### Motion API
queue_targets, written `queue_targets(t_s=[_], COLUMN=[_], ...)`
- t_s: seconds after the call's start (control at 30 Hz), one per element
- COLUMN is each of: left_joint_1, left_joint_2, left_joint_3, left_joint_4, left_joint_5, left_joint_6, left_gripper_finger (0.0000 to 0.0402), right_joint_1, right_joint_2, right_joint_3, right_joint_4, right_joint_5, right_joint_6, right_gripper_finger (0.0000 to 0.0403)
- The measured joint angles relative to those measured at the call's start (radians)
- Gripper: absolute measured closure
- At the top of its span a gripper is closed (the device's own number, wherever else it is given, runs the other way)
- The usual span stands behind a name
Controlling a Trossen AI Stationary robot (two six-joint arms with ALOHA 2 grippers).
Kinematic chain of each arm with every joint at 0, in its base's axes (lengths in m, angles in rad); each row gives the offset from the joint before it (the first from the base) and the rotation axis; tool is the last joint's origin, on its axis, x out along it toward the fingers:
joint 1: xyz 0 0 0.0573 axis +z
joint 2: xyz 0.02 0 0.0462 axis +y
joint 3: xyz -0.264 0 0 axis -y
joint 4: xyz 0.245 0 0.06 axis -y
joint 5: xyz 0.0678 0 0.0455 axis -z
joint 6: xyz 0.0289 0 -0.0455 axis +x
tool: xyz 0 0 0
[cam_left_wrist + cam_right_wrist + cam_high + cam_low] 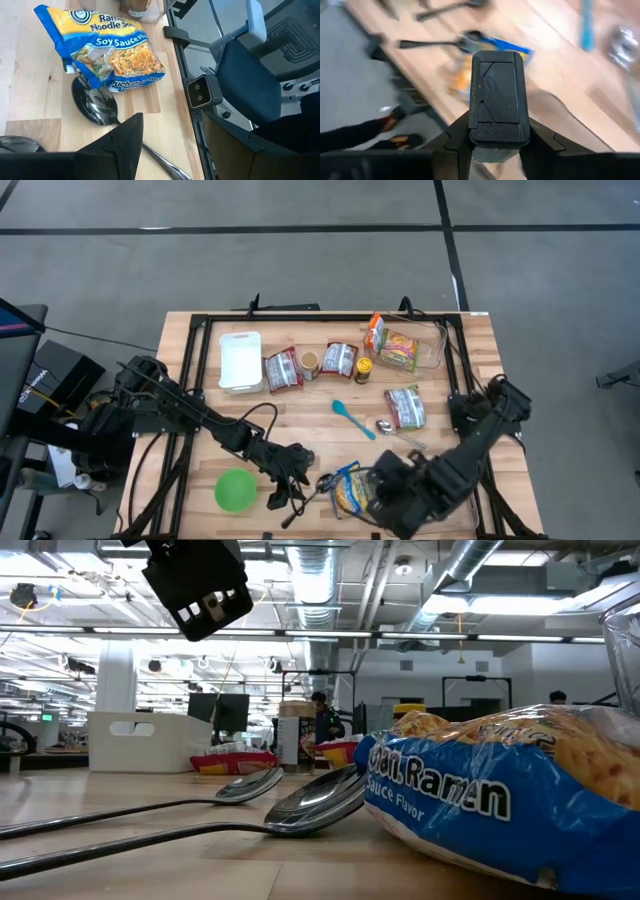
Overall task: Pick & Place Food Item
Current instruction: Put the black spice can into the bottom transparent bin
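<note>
A blue and yellow ramen noodle packet (350, 488) lies flat on the wooden table near its front edge, and it fills the right of the low view (500, 800). Two black spoons (300, 805) lie on the table just left of it; one bowl (95, 105) touches the packet's lower end (107, 55). My left gripper (292, 465) hangs over the spoons, left of the packet. My right gripper (385, 495) hovers above the packet's right side, clear of it. The packet (462, 75) shows blurred past it in the right wrist view.
A green bowl (236, 490) sits at the front left. A white tub (240, 360), several snack packets (283, 370), a small jar (363, 370) and a clear bin (432, 350) stand along the back. A blue spoon (352, 418) and a metal spoon (395, 430) lie mid-table.
</note>
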Motion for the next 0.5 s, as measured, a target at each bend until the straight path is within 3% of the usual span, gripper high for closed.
queue_targets(t_s=[0.27,0.5], left_joint_1=[0.000,0.000], left_joint_2=[0.000,0.000], left_joint_3=[0.000,0.000], left_joint_4=[0.002,0.002], left_joint_5=[0.000,0.000], left_joint_6=[0.000,0.002], left_gripper_finger=[0.0207,0.0211], right_joint_1=[0.120,0.196], right_joint_2=[0.000,0.004], right_joint_3=[0.000,0.000], right_joint_4=[-0.164,-0.171], right_joint_5=[0.010,0.020], right_joint_6=[0.284,0.433], right_gripper_finger=[0.0285,0.0284])
